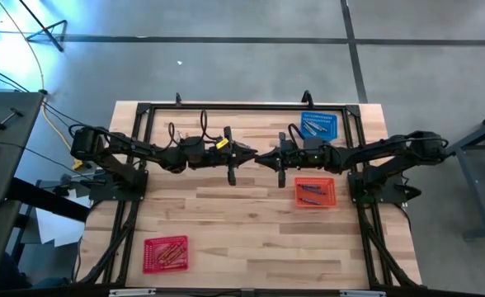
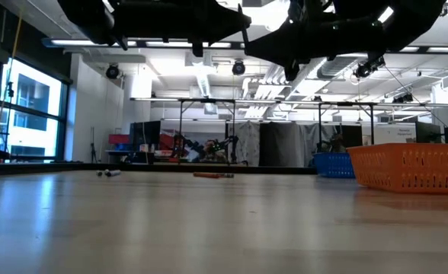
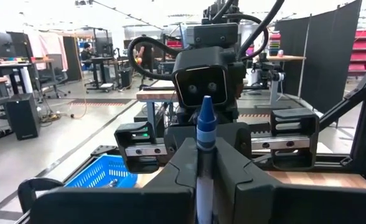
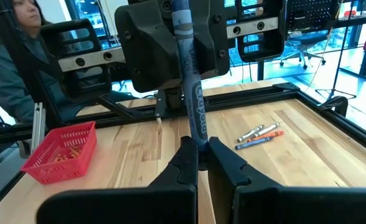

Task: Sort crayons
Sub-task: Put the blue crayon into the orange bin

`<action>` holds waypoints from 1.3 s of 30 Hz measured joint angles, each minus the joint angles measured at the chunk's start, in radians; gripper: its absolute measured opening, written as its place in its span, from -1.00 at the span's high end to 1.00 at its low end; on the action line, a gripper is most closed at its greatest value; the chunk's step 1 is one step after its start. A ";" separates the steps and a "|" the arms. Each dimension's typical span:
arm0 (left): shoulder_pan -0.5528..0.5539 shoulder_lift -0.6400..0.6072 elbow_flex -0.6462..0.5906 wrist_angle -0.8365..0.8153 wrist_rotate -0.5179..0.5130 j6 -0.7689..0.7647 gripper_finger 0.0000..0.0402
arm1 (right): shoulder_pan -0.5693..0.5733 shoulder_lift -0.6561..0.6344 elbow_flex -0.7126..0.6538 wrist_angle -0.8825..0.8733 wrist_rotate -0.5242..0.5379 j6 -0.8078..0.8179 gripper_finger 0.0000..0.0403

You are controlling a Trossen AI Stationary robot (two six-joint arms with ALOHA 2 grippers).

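Room: an open lab behind the table, with desks, black partitions, ceiling lights, and a person seated at the table's far side in the right wrist view.
Table [image 1: 242, 223]: pale wood planks inside a black frame, both arms reaching in to meet over its middle.
Left gripper [image 1: 249, 153]: raised above the table, tip to tip with the right gripper, clenched on one end of a blue crayon [image 3: 205, 127]; that crayon stands straight up between its fingers [image 3: 170, 180] in the left wrist view.
Right gripper [image 1: 263, 158]: right up against the left one, fingers [image 4: 229, 163] clamped on the other end of the same blue crayon [image 4: 195, 102].
Handover: both grippers are on the one stick right now, off the table.
Loose crayons [image 4: 261, 134]: a small cluster, white-grey and orange, lying on the wood below and off to one side of the right gripper.
Blue basket [image 1: 319, 125]: just beside the right gripper's arm, grey-blue sticks inside.
Orange-red basket [image 1: 314, 192]: on the other side of that arm, a few sticks in it.
Red basket [image 1: 166, 252]: well away from the left gripper, near the table's edge, full of orange-red crayons.
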 joint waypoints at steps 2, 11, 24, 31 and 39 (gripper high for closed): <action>0.000 0.000 0.000 0.000 0.000 0.000 0.98 | 0.000 0.000 0.000 0.000 0.000 0.000 0.99; -0.001 0.000 0.000 -0.015 0.002 0.004 0.98 | -0.001 0.000 0.000 -0.018 0.009 0.008 0.57; -0.001 0.000 0.000 -0.037 -0.005 0.009 0.97 | -0.025 -0.201 0.000 -0.474 0.116 0.051 0.13; -0.001 0.008 0.000 -0.074 -0.007 -0.018 0.97 | -0.020 -0.403 0.001 -0.880 0.130 0.228 0.19; 0.000 0.140 0.071 -0.062 0.012 -0.020 0.96 | -0.003 -0.460 0.001 -1.171 0.259 0.339 0.27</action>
